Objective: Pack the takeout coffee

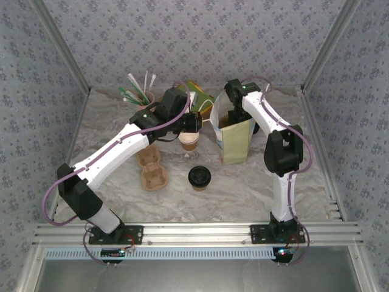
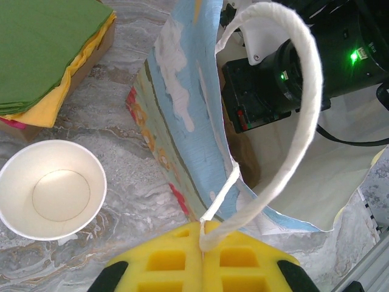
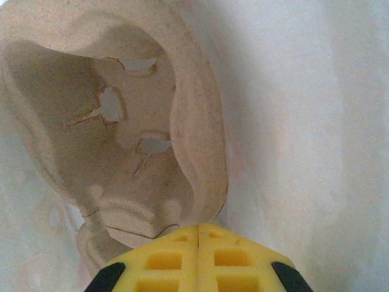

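Note:
The takeout coffee (image 1: pixel 199 176), a brown cup with a black lid, stands upright on the table in front of the paper bag (image 1: pixel 234 139). My left gripper (image 1: pixel 200 120) (image 2: pixel 202 234) is shut on the bag's white rope handle (image 2: pixel 302 109), at the bag's left rim (image 2: pixel 182 115). From above, my right gripper (image 1: pixel 230 104) (image 3: pixel 199 229) reaches down into the bag's mouth. Inside the bag it is shut on nothing, just above a brown cardboard cup carrier (image 3: pixel 127 121).
An open lidless cup (image 1: pixel 189 142) (image 2: pixel 51 188) stands just left of the bag. Another cardboard carrier (image 1: pixel 152 167) lies at mid-left. Green and yellow napkins (image 2: pixel 42 48) (image 1: pixel 197 94) and a cup of straws (image 1: pixel 139 91) sit at the back.

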`<state>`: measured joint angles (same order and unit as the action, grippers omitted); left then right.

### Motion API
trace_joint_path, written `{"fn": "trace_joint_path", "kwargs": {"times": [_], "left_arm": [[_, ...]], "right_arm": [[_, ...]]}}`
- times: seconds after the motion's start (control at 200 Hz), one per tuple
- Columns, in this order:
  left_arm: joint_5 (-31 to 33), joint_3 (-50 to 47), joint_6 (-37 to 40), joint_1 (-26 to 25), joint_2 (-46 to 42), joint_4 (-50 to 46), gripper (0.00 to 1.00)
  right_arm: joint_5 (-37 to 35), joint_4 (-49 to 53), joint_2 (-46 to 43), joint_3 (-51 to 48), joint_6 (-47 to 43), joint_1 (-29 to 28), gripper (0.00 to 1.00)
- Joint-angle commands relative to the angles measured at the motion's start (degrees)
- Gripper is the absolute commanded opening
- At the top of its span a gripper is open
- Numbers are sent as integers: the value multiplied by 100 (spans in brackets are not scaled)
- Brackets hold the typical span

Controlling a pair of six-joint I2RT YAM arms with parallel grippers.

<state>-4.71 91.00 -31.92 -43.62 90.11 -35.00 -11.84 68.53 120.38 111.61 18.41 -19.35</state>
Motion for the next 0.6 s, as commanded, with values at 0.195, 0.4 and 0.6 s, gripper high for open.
{"fn": "trace_joint_path", "kwargs": {"times": [0.195, 0.4, 0.6], "left_arm": [[-31, 241, 103, -33, 34, -236, 0], [-74, 275, 99, -41, 58, -235, 0], [-39, 378, 48, -50, 81, -257, 0]], "right_arm": [[-41, -140, -334, -181, -26, 31, 0], [22, -542, -685, -472, -44, -2, 0], [9, -697, -863, -560, -96, -151, 0]]}}
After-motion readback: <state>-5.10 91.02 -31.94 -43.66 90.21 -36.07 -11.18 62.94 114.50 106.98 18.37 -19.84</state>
